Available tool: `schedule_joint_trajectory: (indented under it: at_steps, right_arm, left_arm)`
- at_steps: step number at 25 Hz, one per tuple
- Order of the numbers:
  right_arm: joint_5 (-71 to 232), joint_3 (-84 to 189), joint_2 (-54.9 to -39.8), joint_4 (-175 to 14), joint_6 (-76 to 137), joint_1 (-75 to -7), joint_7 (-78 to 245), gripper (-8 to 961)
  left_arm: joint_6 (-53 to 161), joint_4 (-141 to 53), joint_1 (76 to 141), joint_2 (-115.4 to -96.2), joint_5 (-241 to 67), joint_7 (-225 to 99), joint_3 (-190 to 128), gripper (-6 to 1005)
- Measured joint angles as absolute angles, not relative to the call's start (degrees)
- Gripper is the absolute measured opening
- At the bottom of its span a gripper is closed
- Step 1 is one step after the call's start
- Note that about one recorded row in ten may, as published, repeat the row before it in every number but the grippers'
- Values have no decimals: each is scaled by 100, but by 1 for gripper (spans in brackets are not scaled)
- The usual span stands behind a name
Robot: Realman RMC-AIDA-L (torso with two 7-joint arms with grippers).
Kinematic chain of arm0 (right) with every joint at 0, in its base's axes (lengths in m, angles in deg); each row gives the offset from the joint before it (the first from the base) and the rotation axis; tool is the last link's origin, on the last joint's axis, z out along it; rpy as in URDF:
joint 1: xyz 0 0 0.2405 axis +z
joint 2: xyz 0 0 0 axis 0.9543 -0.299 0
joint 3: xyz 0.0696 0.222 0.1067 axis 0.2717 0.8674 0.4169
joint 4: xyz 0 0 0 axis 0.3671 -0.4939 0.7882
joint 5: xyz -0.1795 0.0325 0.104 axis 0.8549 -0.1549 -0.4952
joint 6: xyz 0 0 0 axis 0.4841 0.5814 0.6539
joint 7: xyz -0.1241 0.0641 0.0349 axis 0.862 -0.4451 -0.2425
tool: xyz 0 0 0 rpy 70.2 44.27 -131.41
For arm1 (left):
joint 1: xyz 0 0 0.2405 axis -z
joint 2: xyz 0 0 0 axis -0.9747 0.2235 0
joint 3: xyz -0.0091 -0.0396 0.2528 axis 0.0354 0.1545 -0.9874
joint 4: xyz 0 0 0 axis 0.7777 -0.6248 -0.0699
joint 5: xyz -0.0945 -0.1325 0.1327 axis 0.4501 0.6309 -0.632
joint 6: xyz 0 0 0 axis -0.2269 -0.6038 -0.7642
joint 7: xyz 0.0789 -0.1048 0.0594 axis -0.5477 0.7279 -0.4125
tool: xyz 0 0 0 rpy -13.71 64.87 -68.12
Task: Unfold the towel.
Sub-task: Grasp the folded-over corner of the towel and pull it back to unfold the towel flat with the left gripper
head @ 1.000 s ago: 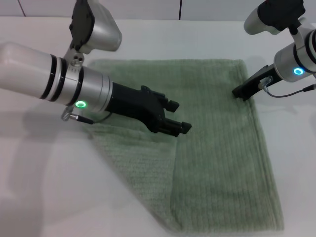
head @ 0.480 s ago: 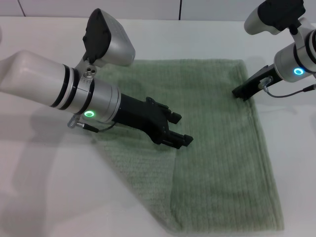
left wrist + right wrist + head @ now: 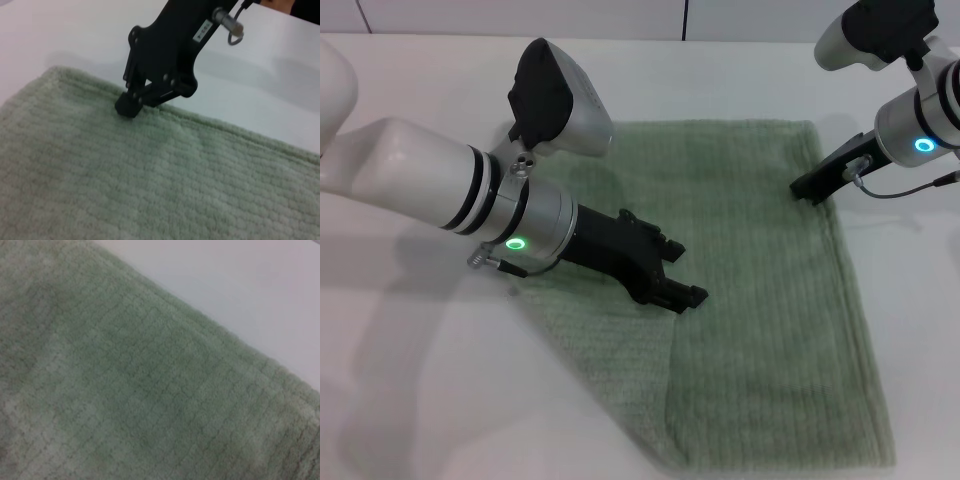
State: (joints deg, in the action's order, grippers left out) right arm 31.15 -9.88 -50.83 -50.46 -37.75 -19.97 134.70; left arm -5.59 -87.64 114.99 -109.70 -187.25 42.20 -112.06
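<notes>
The sage-green towel (image 3: 770, 330) lies flat on the white table, with its near-left part folded over as a slanted flap (image 3: 610, 350). My left gripper (image 3: 688, 270) is open and empty, low over the towel's middle beside the flap's edge. My right gripper (image 3: 807, 188) rests on the towel's right hem near the far right corner. In the left wrist view this right gripper (image 3: 128, 107) has its fingers closed together on the hem of the towel (image 3: 150, 190). The right wrist view shows only towel (image 3: 150, 390) and table.
The white table (image 3: 410, 400) surrounds the towel, with bare surface on the left and beyond the far edge. The left arm's thick silver body (image 3: 470, 195) hangs over the towel's far-left corner.
My left arm has swung in and its gripper has moved nearer and lower, closer to the flap's edge. The right arm and the towel have not moved.
</notes>
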Motion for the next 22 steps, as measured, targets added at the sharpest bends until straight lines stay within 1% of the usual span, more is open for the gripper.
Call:
schedule_joint_trajectory:
  at_steps: [22]
  right_arm:
    - [3115,-982,-5083,-5036,-3741,-1990,13469,-1]
  left_arm:
    - [-540,-8687,11643,-10952,-19164,4450,-11205,651]
